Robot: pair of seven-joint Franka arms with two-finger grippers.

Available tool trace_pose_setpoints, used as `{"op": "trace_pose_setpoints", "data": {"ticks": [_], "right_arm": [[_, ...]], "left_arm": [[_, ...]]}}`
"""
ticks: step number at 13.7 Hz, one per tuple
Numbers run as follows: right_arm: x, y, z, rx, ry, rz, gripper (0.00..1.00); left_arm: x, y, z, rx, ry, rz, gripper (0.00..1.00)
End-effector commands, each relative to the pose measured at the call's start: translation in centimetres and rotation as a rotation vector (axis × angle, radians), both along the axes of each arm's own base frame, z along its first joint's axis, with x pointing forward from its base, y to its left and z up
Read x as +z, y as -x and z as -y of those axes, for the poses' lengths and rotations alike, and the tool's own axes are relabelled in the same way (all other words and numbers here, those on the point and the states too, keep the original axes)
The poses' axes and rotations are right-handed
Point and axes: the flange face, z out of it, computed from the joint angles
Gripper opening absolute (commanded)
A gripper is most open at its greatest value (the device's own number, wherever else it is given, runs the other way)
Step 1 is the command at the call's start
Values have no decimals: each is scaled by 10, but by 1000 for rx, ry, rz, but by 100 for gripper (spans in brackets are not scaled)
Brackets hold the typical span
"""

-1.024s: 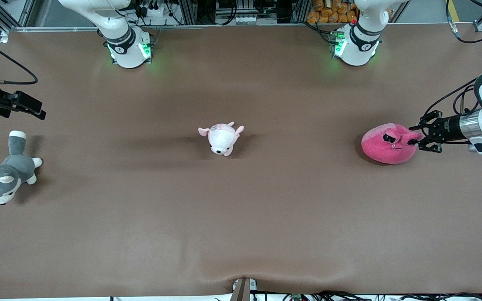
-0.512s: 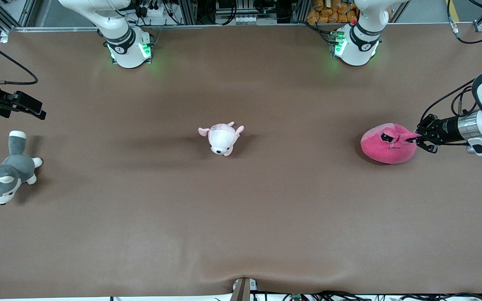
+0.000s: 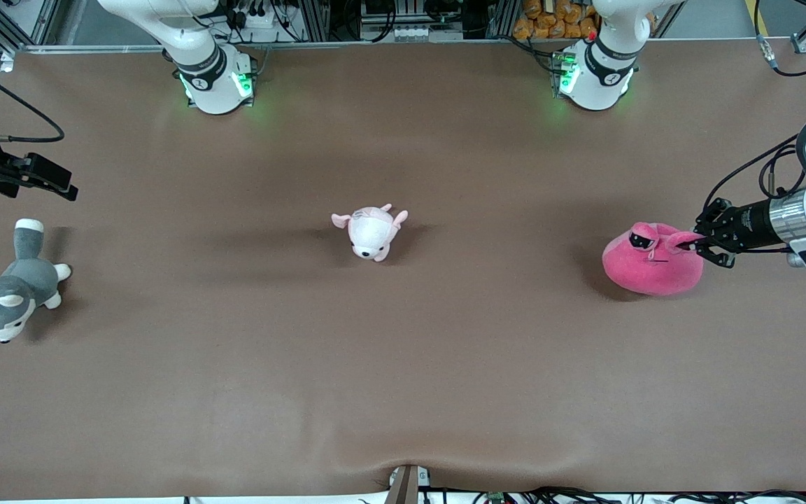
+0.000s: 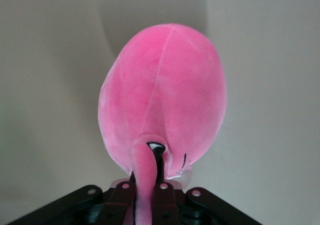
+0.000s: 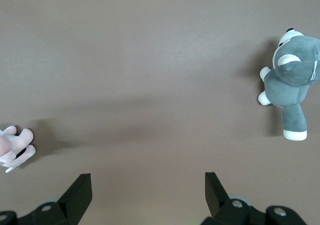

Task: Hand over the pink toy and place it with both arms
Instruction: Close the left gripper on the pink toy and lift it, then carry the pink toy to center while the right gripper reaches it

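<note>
The pink toy [image 3: 651, 269], a hot-pink round plush with dark eyes, is at the left arm's end of the table. My left gripper [image 3: 698, 243] is shut on one of its floppy ears. In the left wrist view the ear runs between the shut fingers [image 4: 165, 192] and the round body [image 4: 165, 95] hangs from it, a little off the brown table, with its shadow lying apart from it. My right gripper [image 3: 67, 187] waits open over the right arm's end of the table, above the husky, with nothing between its fingers [image 5: 80, 190].
A grey-and-white plush husky [image 3: 8, 297] lies at the right arm's end of the table and also shows in the right wrist view [image 5: 291, 80]. A small pale pink-and-white plush [image 3: 371, 233] sits mid-table. The brown cloth bulges at the table's front edge [image 3: 403, 465].
My left gripper closed on the pink toy's ear, then raised it; the toy now shows slightly lower in the front view with a wider shadow. The right arm has not moved.
</note>
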Motion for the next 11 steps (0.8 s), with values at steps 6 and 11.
{"op": "trace_pose_setpoints", "data": {"ticks": [6,11], "right_arm": [[-10,-27,-45,-110,-45,29,100],[-35,-48,-144,-130,-82,13,100]], "left_arm": [[96,-25,120,112,17,-9,0],[131,-23,212,223,87,-58,0]]}}
